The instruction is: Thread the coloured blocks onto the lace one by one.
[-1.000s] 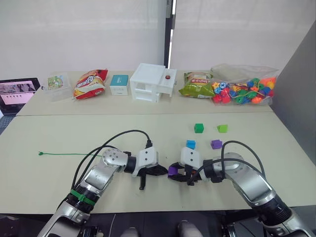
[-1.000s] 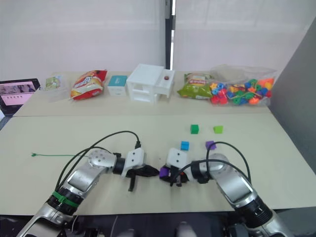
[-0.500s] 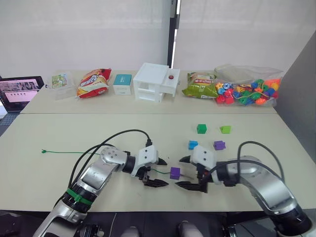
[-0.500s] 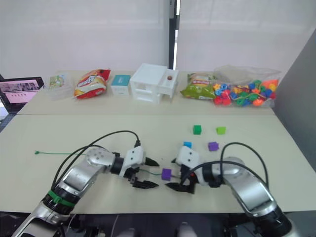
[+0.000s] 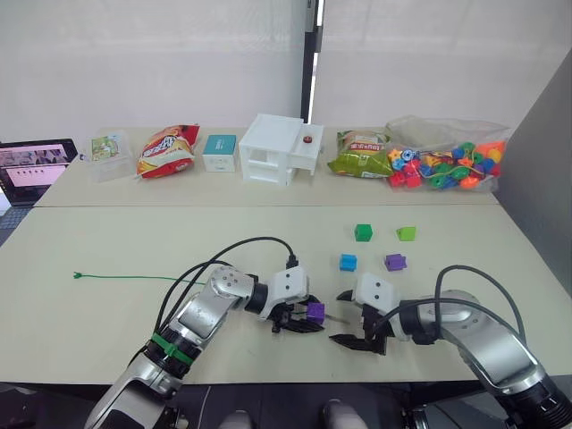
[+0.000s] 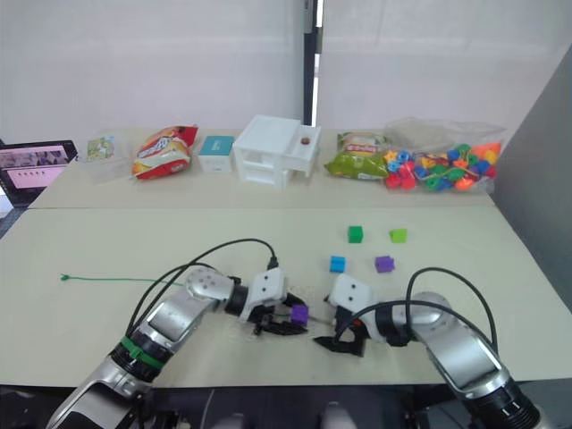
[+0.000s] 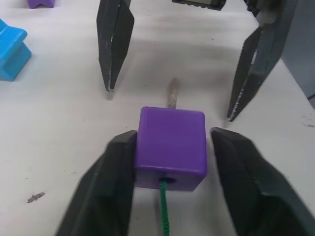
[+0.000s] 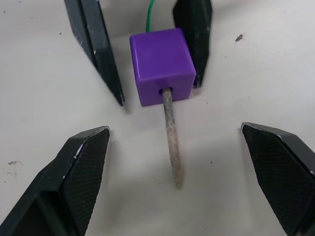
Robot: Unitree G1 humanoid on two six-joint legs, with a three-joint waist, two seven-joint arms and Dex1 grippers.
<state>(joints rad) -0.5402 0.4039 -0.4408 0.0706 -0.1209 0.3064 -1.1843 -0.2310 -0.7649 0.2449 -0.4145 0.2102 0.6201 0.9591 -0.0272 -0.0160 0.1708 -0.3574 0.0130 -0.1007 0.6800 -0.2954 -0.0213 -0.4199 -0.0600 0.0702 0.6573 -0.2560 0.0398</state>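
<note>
A purple block [image 5: 315, 311] lies on the table near the front edge, threaded on the lace [image 5: 125, 278]. The green cord enters its left side and the greyish tip [image 8: 172, 142] sticks out on the right. My left gripper [image 5: 308, 318] straddles this block; one finger [image 8: 194, 39] touches its side, the other [image 8: 96, 49] stands a little off. My right gripper [image 5: 336, 316] is wide open, its fingers on either side of the tip, touching nothing. A blue block [image 5: 348, 262], a second purple block [image 5: 395, 262], a dark green block [image 5: 363, 232] and a lime wedge [image 5: 406, 233] lie further back on the right.
Along the far table stand a clear bag of beads [image 5: 442, 164], a green snack bag [image 5: 359, 152], a white box [image 5: 279, 147], a teal box [image 5: 218, 152], a red snack bag [image 5: 164, 150] and a tablet [image 5: 34, 168]. The lace's knotted end [image 5: 78, 274] lies far left.
My right gripper let go of the purple block, opened wide and drew back to the right. The left gripper opened, slid along the lace to the block and narrowed around it.
</note>
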